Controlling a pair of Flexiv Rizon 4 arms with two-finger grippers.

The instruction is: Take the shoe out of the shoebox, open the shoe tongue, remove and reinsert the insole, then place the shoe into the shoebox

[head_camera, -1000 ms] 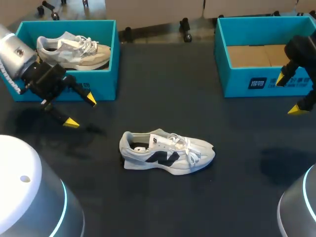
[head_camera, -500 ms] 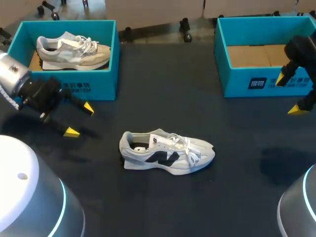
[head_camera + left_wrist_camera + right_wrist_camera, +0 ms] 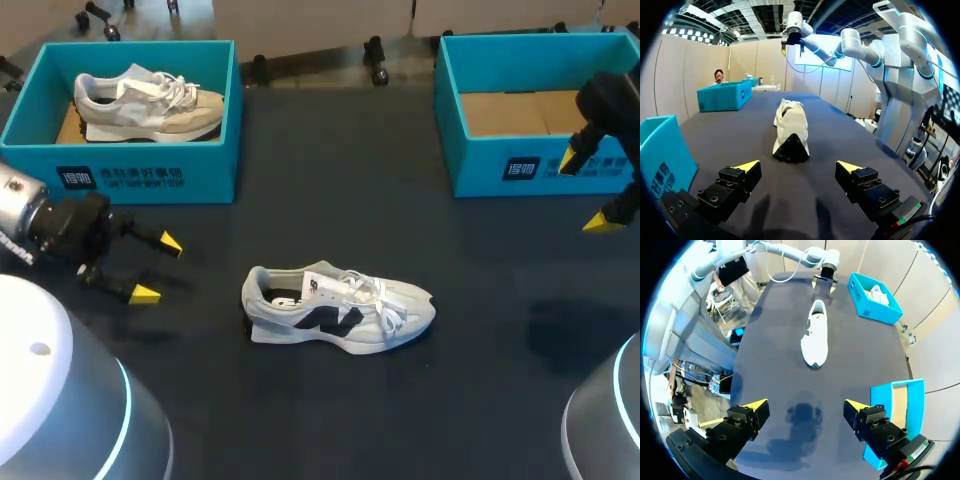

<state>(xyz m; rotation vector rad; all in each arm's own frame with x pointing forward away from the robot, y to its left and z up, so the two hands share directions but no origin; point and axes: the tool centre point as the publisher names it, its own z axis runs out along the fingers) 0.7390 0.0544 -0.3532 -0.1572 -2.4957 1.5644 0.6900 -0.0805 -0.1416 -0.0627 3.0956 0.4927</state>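
Directly ahead of the released left pincer [image 3: 796, 166], the shoe [image 3: 789, 127], heel nearest, well apart from the released right pincer [image 3: 588, 190].

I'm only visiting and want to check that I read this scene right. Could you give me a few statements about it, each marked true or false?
1. A white shoe lies on the table, outside the left shoebox and the right shoebox. True.
2. The right shoebox holds a shoe. False: only its cardboard floor shows; a beige shoe sits in the left shoebox.
3. The left pincer and the right pincer are both open. True.
4. The left pincer grips the white shoe. False: it is apart from the shoe, off its heel end.
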